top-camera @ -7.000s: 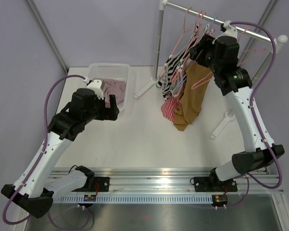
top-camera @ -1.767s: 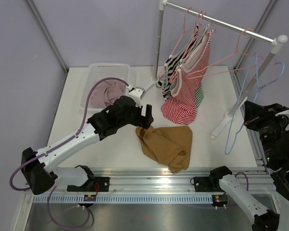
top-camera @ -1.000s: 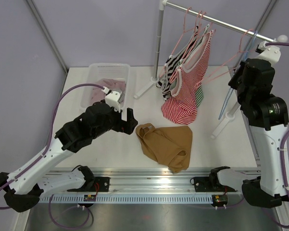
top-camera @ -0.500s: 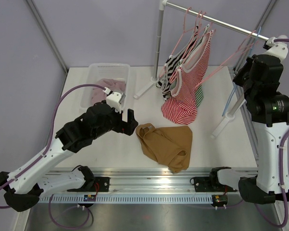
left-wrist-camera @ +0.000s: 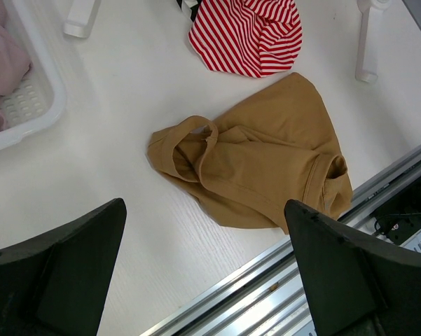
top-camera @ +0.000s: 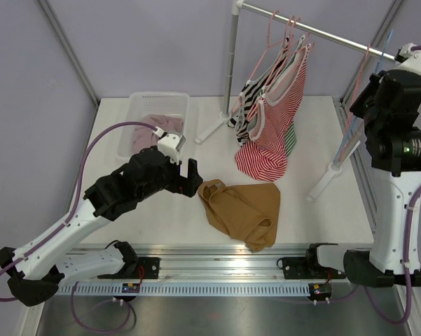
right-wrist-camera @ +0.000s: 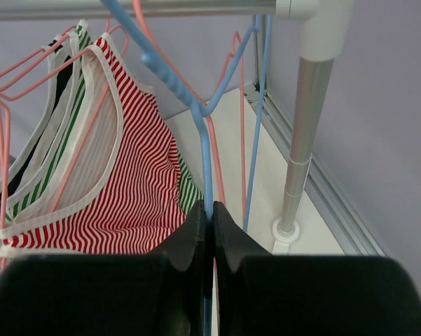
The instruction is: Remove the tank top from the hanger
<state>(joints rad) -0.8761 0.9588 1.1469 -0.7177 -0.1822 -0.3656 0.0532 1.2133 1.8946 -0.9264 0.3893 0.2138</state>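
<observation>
The brown tank top (top-camera: 242,208) lies crumpled on the white table, off any hanger, and fills the middle of the left wrist view (left-wrist-camera: 266,161). My left gripper (top-camera: 188,173) hovers just left of it, open and holding nothing (left-wrist-camera: 203,210). My right gripper (right-wrist-camera: 211,207) is raised at the right end of the clothes rail (top-camera: 322,31), shut on the thin wire of a bare blue hanger (right-wrist-camera: 196,105). The hanger's hook reaches up to the rail; whether it rests on it I cannot tell. In the top view the hanger (top-camera: 345,145) hangs below my right gripper (top-camera: 364,105).
Red, green and black striped tank tops (top-camera: 270,133) hang on pink hangers from the rail. Its right post (right-wrist-camera: 301,140) stands close beside my right gripper. A white basket (top-camera: 161,99) with pink clothes sits at the back left. A metal rail runs along the table's near edge (left-wrist-camera: 280,280).
My right arm has lifted the blue hanger up and rightward to the rail's right end. The left arm has moved a little right and toward the front, and the brown tank top has come down from the rail to the table.
</observation>
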